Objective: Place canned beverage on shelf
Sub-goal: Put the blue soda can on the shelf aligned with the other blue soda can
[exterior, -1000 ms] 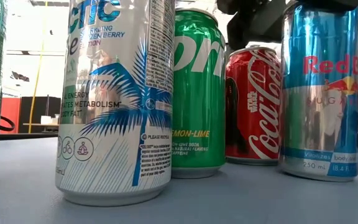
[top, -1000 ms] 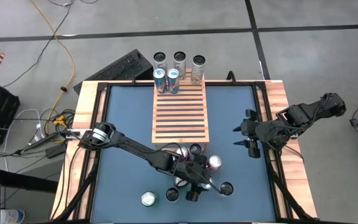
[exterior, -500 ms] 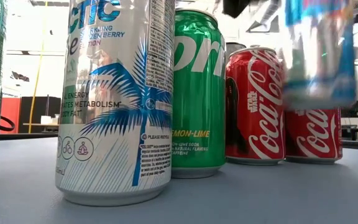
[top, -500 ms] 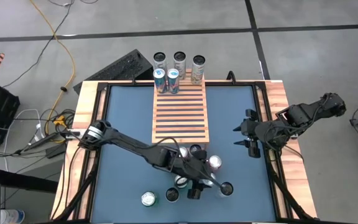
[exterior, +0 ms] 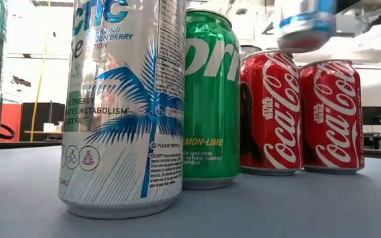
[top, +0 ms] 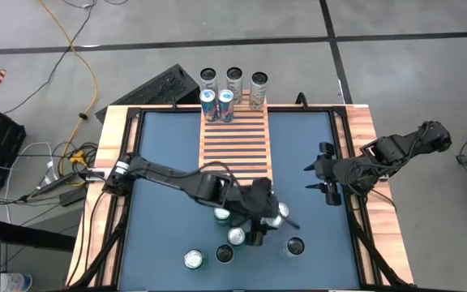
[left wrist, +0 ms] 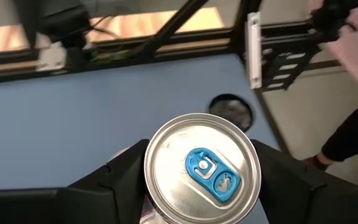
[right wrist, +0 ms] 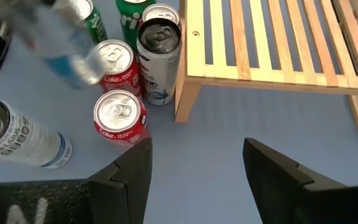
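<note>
The left gripper (left wrist: 201, 186) is grasping a slim silver-and-blue aluminium can (left wrist: 202, 168) above the blue table (top: 164, 219); the right gripper (right wrist: 194, 168) is waiting, released.

Both arms are dark, jointed and slim, and the left arm (top: 169, 176) has a pale metal collar near its base at nine o'clock. The right arm (top: 396, 150) ends in two pointed black fingers (right wrist: 278, 171), broad and angular.

More than a dozen cans (top: 192, 259), one shelf (top: 234, 146), two arms (top: 164, 175).
</note>
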Controlling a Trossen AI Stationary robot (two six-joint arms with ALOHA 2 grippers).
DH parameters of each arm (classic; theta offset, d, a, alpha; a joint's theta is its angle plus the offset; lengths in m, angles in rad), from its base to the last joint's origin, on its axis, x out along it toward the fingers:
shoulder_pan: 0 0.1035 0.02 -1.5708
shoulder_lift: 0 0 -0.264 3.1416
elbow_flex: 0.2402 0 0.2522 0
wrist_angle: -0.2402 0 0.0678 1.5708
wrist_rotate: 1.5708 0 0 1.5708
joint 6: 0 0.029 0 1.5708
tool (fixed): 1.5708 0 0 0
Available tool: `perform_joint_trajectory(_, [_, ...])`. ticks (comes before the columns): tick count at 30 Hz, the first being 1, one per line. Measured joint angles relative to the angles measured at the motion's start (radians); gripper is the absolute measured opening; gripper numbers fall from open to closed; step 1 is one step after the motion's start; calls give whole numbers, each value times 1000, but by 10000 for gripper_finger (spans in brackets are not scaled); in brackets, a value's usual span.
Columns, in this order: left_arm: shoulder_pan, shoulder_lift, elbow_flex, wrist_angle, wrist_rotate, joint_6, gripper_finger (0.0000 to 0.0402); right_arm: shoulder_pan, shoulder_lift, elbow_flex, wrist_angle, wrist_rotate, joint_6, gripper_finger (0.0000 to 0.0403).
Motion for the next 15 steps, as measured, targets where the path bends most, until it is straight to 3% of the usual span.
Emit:
perform_joint_trajectory(4, [46, 0, 81, -92, -3, 21, 245, 0, 0, 0, 0, 0, -30, 232])
perform_joint_trajectory(12, [157, -9, 268, -200, 8, 98, 234, -1, 0, 0, 1, -1, -89, 232])
perform_joint_trajectory(15, [214, -47, 258, -193, 12, 123, 237, -2, -9, 0, 7, -1, -94, 232])
